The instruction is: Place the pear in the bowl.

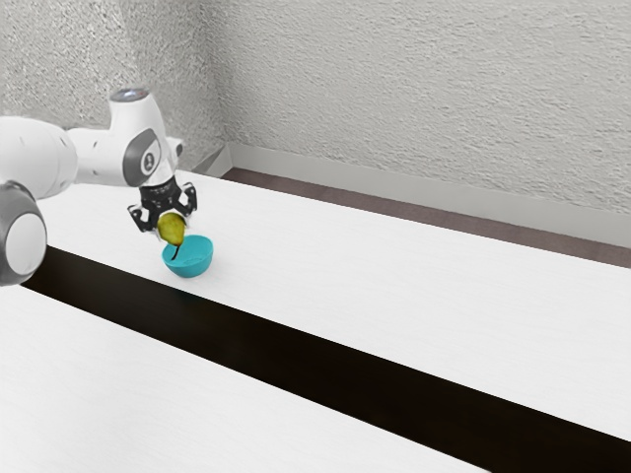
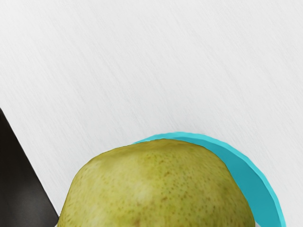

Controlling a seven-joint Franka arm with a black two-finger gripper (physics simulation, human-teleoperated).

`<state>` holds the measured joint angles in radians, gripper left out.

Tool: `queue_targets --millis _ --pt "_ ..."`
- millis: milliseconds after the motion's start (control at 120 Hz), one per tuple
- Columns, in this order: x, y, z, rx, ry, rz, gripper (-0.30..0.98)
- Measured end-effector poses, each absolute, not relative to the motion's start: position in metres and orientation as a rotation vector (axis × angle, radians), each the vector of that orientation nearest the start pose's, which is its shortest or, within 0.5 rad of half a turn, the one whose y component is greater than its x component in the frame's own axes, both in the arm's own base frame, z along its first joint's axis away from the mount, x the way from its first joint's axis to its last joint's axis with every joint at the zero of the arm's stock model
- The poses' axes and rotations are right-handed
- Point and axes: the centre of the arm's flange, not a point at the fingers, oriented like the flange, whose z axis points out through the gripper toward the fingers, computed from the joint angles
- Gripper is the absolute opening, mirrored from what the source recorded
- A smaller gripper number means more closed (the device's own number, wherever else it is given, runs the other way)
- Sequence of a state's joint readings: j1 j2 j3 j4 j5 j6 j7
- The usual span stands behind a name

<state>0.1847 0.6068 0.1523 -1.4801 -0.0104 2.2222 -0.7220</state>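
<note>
The hand (image 1: 170, 220) grips the pear (image 1: 172, 230) at its broad body, stem downward, with the bowl (image 1: 197, 261) below. Judged firm and fairly light; rounded skin may slip or bruise. Recommended hold: both sides of the fullest part, moderate pressure.

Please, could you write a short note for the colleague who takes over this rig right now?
Gripper: closed on the pear, holding it stem down.
Pear: at the teal bowl's opening, the stem pointing into it; I cannot tell whether its tip is already below the rim.
Bowl: upright on the white table, near the dark strip.
Done: pear grasped and brought to the bowl.
Left: check that the pear is centred, lower it, release it, then back the gripper away. I would go gently, since the stem may meet the bowl first.
</note>
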Motion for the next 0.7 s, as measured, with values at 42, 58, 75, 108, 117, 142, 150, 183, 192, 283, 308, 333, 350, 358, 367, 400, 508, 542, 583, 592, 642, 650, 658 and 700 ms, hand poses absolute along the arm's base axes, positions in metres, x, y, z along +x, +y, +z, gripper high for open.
queue_targets --millis 42,58,75,108,117,142,150,183,192,283,308,333,350,358,367,400,508,542,583,592,642,650,658,700 --pt "0.693 0.228 0.334 -2.678 -1.530 -0.243 0.32" --pt "0.694 0.230 0.332 -2.678 -1.532 -0.242 0.32" --pt "0.694 0.233 0.330 -2.677 -1.535 -0.241 0.33" --pt "0.695 0.235 0.327 -2.679 -1.537 -0.238 0.34" --pt "0.696 0.235 0.326 -2.679 -1.538 -0.238 0.34" --pt "0.696 0.236 0.324 -2.680 -1.538 -0.235 0.35" --pt "0.696 0.236 0.323 -2.681 -1.538 -0.234 0.36" --pt "0.697 0.237 0.321 -2.683 -1.536 -0.232 0.36" --pt "0.697 0.236 0.321 -2.684 -1.535 -0.231 0.37" --pt "0.700 0.229 0.318 -2.703 -1.522 -0.226 0.39" --pt "0.701 0.227 0.318 -2.708 -1.518 -0.225 0.39" --pt "0.701 0.225 0.318 -2.714 -1.514 -0.225 0.38" --pt "0.702 0.223 0.318 -2.719 -1.510 -0.224 0.38" --pt "0.702 0.222 0.318 -2.721 -1.508 -0.224 0.38" --pt "0.703 0.221 0.318 -2.724 -1.507 -0.224 0.38" --pt "0.704 0.215 0.319 -2.736 -1.498 -0.224 0.38" --pt "0.707 0.204 0.323 -2.758 -1.477 -0.226 0.42" --pt "0.706 0.201 0.324 -2.763 -1.472 -0.225 0.44" --pt "0.706 0.198 0.329 -2.770 -1.466 -0.230 0.46" --pt "0.706 0.198 0.330 -2.771 -1.465 -0.230 0.47" --pt "0.704 0.194 0.330 -2.777 -1.459 -0.221 0.51" --pt "0.704 0.193 0.331 -2.778 -1.458 -0.220 0.51" --pt "0.703 0.192 0.332 -2.780 -1.456 -0.219 0.52" --pt "0.702 0.188 0.333 -2.785 -1.449 -0.214 0.54"
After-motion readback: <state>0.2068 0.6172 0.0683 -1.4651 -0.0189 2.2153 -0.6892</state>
